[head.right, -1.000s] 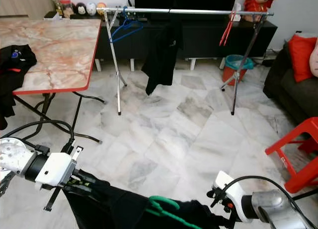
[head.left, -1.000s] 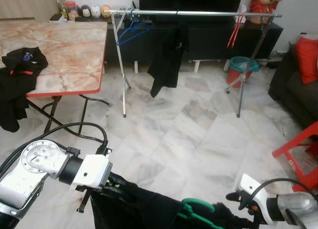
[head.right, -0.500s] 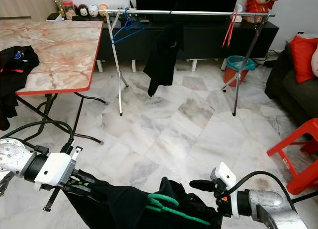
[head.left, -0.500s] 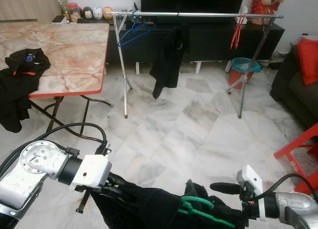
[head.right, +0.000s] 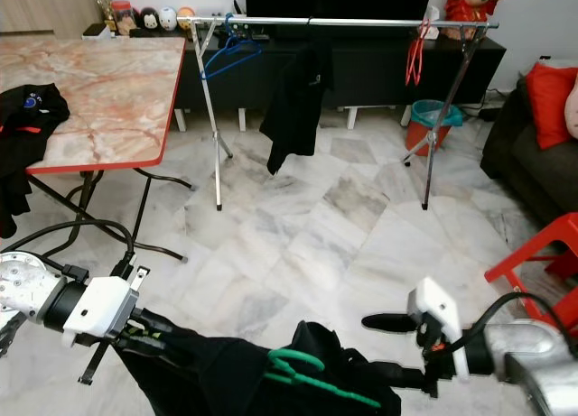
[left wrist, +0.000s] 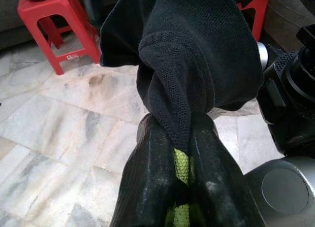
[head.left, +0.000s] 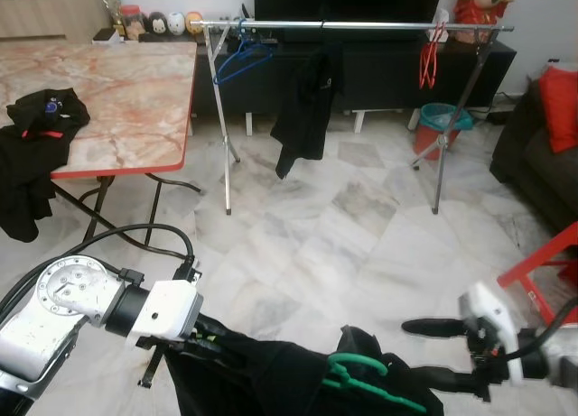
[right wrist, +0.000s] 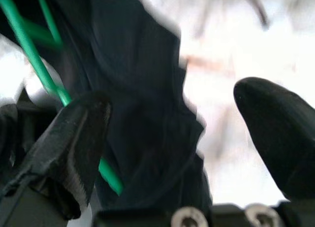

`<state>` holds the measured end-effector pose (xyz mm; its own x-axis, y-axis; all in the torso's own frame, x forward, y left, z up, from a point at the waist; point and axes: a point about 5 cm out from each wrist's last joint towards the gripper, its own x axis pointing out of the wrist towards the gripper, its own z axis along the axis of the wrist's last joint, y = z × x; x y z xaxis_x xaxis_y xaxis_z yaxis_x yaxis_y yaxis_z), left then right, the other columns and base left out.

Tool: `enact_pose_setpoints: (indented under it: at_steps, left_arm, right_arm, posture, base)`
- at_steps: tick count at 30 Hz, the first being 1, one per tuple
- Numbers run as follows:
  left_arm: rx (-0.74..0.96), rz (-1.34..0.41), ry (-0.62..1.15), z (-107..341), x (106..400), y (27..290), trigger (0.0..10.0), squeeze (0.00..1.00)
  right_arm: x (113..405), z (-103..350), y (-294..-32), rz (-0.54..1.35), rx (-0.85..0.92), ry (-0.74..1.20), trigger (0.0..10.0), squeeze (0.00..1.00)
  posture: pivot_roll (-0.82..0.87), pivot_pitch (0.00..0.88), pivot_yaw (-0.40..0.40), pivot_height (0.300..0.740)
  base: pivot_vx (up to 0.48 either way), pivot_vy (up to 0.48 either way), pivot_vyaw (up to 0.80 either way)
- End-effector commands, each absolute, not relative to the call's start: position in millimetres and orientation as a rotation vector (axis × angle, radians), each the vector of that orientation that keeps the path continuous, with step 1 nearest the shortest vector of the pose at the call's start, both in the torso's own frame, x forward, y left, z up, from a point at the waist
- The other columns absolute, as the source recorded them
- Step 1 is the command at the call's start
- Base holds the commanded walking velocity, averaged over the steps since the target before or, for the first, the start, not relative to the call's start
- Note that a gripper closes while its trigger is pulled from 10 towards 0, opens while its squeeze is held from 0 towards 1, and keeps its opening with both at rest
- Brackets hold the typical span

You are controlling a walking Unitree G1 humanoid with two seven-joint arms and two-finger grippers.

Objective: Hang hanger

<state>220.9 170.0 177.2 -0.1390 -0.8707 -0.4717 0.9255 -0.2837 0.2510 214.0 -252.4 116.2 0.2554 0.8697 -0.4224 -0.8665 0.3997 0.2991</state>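
Low before us, our left claw [head.left: 194, 337] pinches the soft, limp black garment [head.left: 271, 375] on its thin green plastic hanger [head.left: 361, 380]; our right claw [head.left: 442, 353] gapes, seemingly empty, beside the hook, the stiffest hold.

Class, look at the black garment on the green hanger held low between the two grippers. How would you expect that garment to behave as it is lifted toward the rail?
The black garment is probably floppy: it sags and bunches where the left gripper pinches it. It looks light, thin mesh fabric. It may slide along the green hanger, since the right gripper has open jaws and is not clamping it.
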Motion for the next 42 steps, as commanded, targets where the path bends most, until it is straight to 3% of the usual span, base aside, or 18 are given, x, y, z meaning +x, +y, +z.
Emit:
enact_pose_setpoints:
  at_steps: [1, 5, 9, 12, 14, 24, 35, 42]
  left_arm:
    - [0.637, -1.746, 0.078, 184, 221, 169, 10.0, 0.0]
    - [0.63, -1.741, 0.082, 182, 221, 169, 10.0, 0.0]
    - [0.592, -1.65, 0.065, 178, 231, 161, 10.0, 0.0]
    - [0.511, -1.618, 0.112, 173, 233, 157, 10.0, 0.0]
    - [0.516, -1.615, 0.122, 173, 237, 157, 10.0, 0.0]
    - [0.516, -1.625, 0.097, 172, 245, 146, 10.0, 0.0]
    - [0.516, -1.61, 0.118, 160, 247, 144, 10.0, 0.0]
    - [0.514, -1.593, 0.116, 157, 251, 142, 10.0, 0.0]
  right_arm:
    - [219, 134, -252, 1.198, 0.01, 0.503, 10.0, 0.0]
    - [227, 150, -248, 1.207, 0.058, 0.384, 10.0, 0.0]
    - [243, 128, -228, 1.07, -0.03, 0.35, 10.0, 0.0]
    - [223, 120, -196, 1.26, 0.058, 0.335, 10.0, 0.0]
    - [214, 124, -189, 1.344, 0.111, 0.322, 10.0, 0.0]
    - [215, 130, -206, 1.36, 0.108, 0.318, 10.0, 0.0]
    - [238, 152, -235, 1.171, 0.067, 0.21, 10.0, 0.0]
    - [222, 147, -225, 1.305, 0.097, 0.271, 10.0, 0.0]
  posture:
    - [0.09, 0.0, -0.024, 0.74]
    - [0.09, 0.0, -0.025, 0.74]
    - [0.09, 0.0, -0.023, 0.74]
    - [0.09, 0.0, -0.021, 0.74]
    - [0.09, 0.0, -0.018, 0.74]
    - [0.08, 0.0, -0.02, 0.74]
    - [0.06, 0.0, -0.022, 0.74]
    - [0.06, 0.0, -0.028, 0.74]
  base:
    - [0.0, 0.0, 0.0]
    - [0.0, 0.0, 0.0]
    - [0.0, 0.0, 0.0]
    - [0.0, 0.0, 0.0]
    - [0.0, 0.0, 0.0]
    - [0.0, 0.0, 0.0]
    - [0.0, 0.0, 0.0]
    - [0.0, 0.0, 0.0]
